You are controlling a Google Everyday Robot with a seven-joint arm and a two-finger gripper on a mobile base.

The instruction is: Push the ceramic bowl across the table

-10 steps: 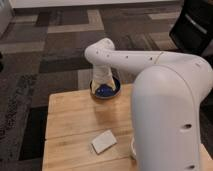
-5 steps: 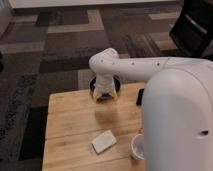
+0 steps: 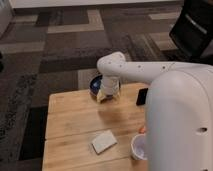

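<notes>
Reaching to the upper middle of the frame, I hold my gripper (image 3: 106, 95) over the ceramic bowl (image 3: 96, 86) at the table (image 3: 75, 122) edge; whether my jaws are spread I cannot tell.

Soft light, end effector (image 3: 108, 95) by bowl (image 3: 95, 85)

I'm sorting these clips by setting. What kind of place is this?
Probably an office or lab: patchwork carpet tiles, a dark office chair, and a wooden table where the gripper hangs over the ceramic bowl.

White arm outstretched, pincer (image 3: 108, 95) pointing down
</notes>
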